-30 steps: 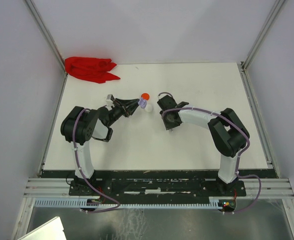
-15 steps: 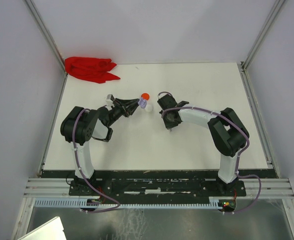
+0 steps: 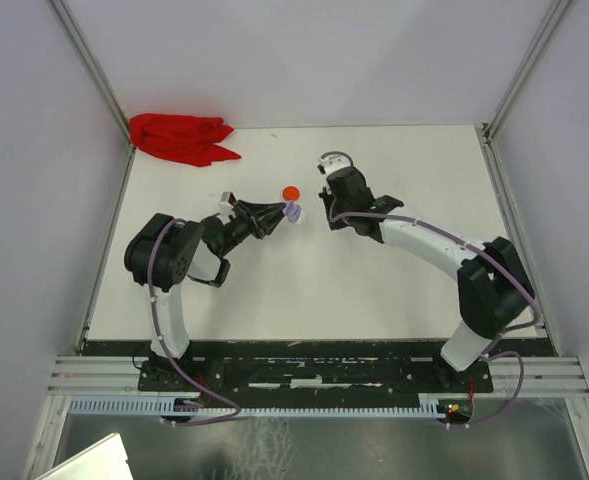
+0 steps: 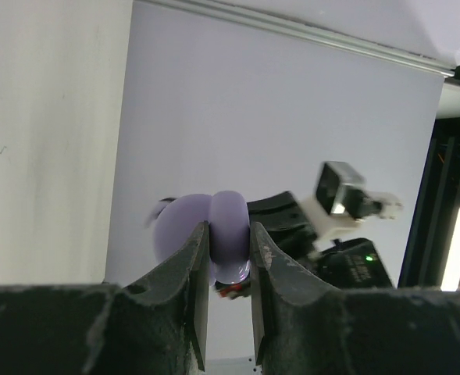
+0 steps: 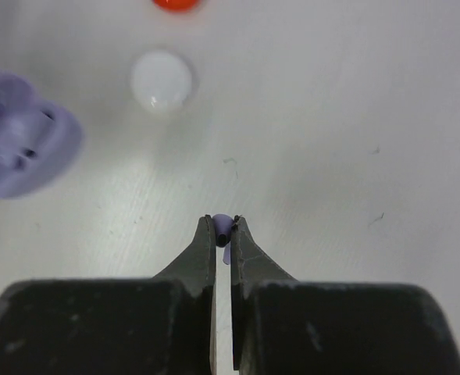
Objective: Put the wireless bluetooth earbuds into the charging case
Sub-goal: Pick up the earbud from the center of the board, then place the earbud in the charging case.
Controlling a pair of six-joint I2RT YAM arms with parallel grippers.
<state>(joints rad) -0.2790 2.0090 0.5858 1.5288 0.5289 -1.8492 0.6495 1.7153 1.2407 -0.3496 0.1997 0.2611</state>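
— Red cloth [image 3: 179, 138] is bunched in the far left corner and has no part in the job. What does the left arm have?

— Its left fingers [image 4: 198, 266] are clamped on an edge of the purple charging case [image 4: 181, 230], holding it near the middle of the tabletop [image 3: 394, 290]. In the right wrist view the case looks open, with dark hollows showing.

— And beside it?

— A white disc [image 5: 161, 78] and a red disc [image 5: 175, 3] lie on the tabletop, the white one just right of the case and the red one just beyond it. Neither is an earbud.

— The right arm?

— The right fingers [image 5: 206, 250] are pinched shut on a tiny purple earbud [image 5: 222, 219], right at their tips and well above the tabletop. It is apart from the case.

— So which step is this?

— Probably the carry: the earbud is gripped and the case is held ready, but nothing is seated yet.

— What does the next move call for?

— The right arm would have to travel left past the white disc and line the stem up with one hollow. Then it should lower gently while the left fingers keep the case steady. The grip is slight, so a tilt or bump could knock the earbud loose.
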